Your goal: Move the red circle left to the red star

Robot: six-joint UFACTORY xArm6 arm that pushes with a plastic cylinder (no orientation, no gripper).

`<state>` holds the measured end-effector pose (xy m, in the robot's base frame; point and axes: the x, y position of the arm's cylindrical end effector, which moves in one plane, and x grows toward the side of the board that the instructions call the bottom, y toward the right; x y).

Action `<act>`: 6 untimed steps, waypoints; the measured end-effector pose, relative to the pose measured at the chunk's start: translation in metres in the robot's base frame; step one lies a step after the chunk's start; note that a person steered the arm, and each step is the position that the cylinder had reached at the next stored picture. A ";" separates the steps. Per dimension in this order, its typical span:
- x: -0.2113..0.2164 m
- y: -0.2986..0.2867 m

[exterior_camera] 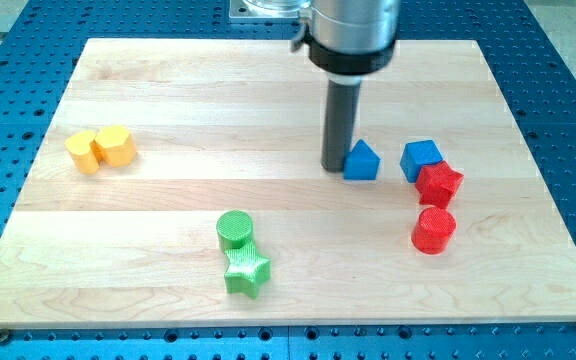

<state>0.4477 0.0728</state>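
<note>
Camera view shows my tip [334, 166] on the wooden board [168, 90], touching the left side of a blue house-shaped block [362, 161]. It holds nothing; it only pushes. Right of my tip sits a blue cube [420, 157], touching the red star [440, 184]. The red circle [433, 230] sits just below the star, lower right of my tip.

Lab bench – perforated blue table [558, 90], wooden board [168, 200]
</note>
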 end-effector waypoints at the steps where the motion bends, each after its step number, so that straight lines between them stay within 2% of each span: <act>1: 0.002 0.016; 2: 0.007 0.027; 3: 0.041 0.007; 4: 0.104 0.023; 5: 0.121 0.057; 6: 0.120 0.068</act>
<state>0.5682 0.1407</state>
